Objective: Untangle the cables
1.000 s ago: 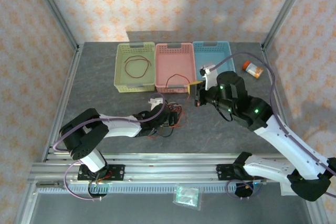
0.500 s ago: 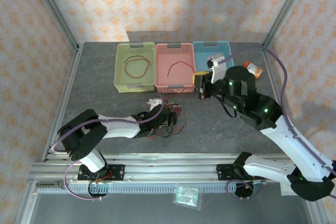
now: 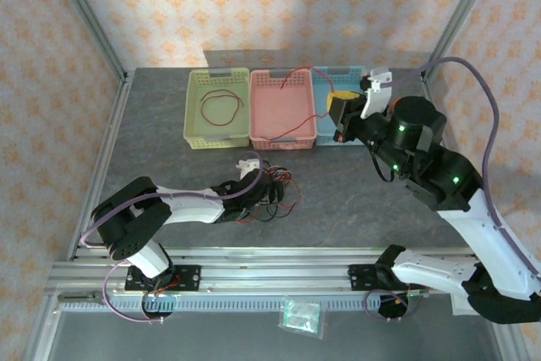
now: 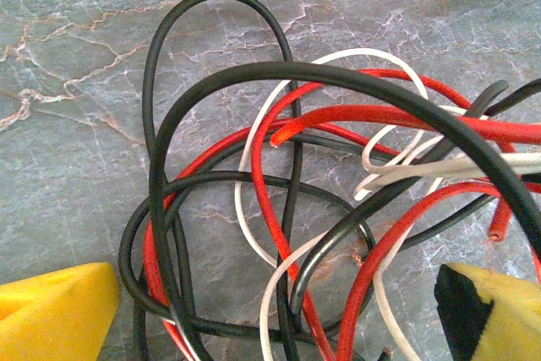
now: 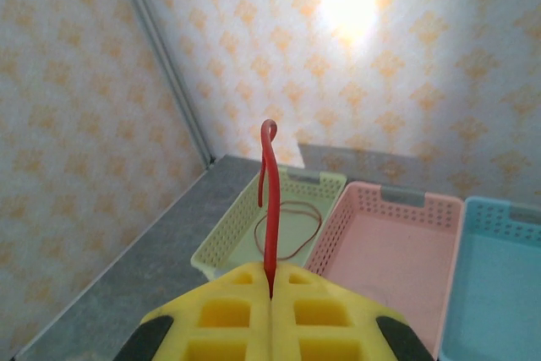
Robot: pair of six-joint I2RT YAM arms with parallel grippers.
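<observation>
The right tool (image 5: 270, 293), pressed together, pinches 1 red cable (image 5: 270, 200) above the baskets, while the left tool (image 4: 275, 314), spread wide, hovers over the tangled cables (image 3: 277, 194) on the table (image 3: 355, 200), which look light, limp and best taken by a loose end.

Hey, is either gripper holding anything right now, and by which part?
The right gripper pinches a red cable near its middle, a long length sticking out on each side. The open left gripper holds nothing.

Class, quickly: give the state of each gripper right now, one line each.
Left gripper: open, over the tangle.
Right gripper: shut on a red cable.
</observation>
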